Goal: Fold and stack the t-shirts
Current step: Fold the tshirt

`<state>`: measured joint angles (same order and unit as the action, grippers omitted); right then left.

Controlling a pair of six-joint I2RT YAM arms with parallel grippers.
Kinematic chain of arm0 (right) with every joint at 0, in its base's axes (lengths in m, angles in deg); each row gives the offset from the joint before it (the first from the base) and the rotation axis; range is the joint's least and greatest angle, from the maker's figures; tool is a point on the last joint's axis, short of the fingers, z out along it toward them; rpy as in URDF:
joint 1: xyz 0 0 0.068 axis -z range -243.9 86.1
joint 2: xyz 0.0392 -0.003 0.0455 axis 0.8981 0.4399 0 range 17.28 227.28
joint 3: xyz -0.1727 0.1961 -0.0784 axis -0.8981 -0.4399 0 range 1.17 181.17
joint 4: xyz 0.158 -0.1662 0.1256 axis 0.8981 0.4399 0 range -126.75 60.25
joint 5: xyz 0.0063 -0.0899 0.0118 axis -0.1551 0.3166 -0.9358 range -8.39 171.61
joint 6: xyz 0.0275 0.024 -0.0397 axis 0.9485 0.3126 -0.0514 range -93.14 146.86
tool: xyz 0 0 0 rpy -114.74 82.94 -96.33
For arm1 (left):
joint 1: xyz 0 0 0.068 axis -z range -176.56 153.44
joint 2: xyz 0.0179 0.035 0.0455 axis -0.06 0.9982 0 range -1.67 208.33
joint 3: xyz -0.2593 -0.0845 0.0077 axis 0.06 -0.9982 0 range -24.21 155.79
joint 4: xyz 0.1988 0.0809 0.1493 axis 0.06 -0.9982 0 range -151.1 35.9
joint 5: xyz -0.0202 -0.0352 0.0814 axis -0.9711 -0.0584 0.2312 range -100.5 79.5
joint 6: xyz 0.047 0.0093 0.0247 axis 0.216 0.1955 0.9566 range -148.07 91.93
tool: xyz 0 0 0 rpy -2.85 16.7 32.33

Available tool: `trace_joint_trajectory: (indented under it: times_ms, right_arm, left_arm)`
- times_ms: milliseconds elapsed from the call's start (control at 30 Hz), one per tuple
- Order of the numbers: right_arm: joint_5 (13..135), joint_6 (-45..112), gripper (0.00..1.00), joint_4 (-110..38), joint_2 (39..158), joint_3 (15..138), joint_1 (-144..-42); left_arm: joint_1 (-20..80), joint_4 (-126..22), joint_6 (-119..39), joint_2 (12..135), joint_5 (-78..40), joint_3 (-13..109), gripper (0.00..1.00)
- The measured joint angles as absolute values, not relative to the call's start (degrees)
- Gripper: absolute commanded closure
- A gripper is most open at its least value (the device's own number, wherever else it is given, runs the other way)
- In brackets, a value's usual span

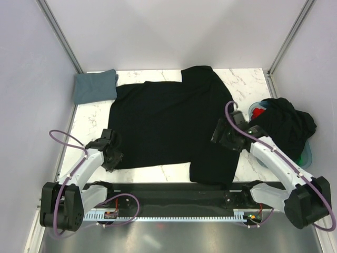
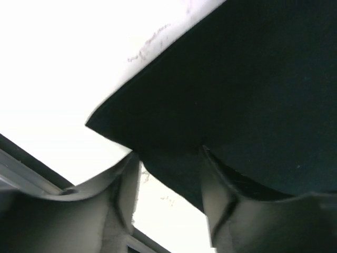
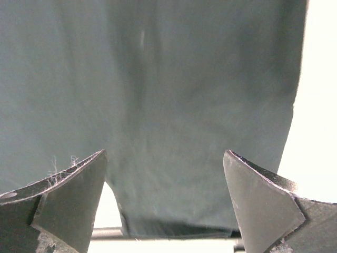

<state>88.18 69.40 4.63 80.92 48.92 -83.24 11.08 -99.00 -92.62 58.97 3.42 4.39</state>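
My left pincer [image 2: 169, 158] is down low at the near left corner of the big black t-shirt [image 1: 163, 121]. The edge of the cloth sits between my two fingers [image 2: 124, 195]. They are partly apart. I cannot tell if they pinch the cloth or just sit around it.

My right pincer [image 3: 163, 153] is wide apart and holds nothing. It hangs over the near right part of the same shirt, and the cloth is right under it.

The shirt lies flat on the tabletop [image 1: 89, 124], in the middle. From my left pincer it goes away and to the right. Its long way runs from left to right. The straight end is on the left, by my left pincer. The wider end, where I think the sleeves are, is on the right, by my right pincer. So each arm has its own end close by. I think the next move is to lift the near edge and fold it over to the far side.

The cloth looks soft and thin, with few wrinkles. It will go floppy if only one corner comes up.

To the right, a blue tub [image 1: 307, 154] holds a heap of black and red shirts [image 1: 287, 124]. In the far left corner a grey-blue shirt [image 1: 95, 87] lies folded.
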Motion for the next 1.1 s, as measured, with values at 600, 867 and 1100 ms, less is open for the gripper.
trace_joint_trajectory:
  times_ms: [600, 867, 1100]
  right_arm:
    - [101.7, 93.2, 0.04, 13.2, 89.1, 43.3, -125.9]
    - [102.5, 103.5, 0.31, 13.6, 91.1, 37.3, -136.2]
    - [103.7, 106.0, 0.53, 12.1, 93.9, 35.2, -136.5]
  left_arm:
    - [4.9, -87.8, -90.5, 58.1, 4.0, 6.4, 0.98]
    - [0.0, -86.2, -87.2, 56.3, 1.8, 6.0, 0.98]
    - [-1.7, -85.3, -85.4, 55.7, -0.3, 5.1, 0.98]
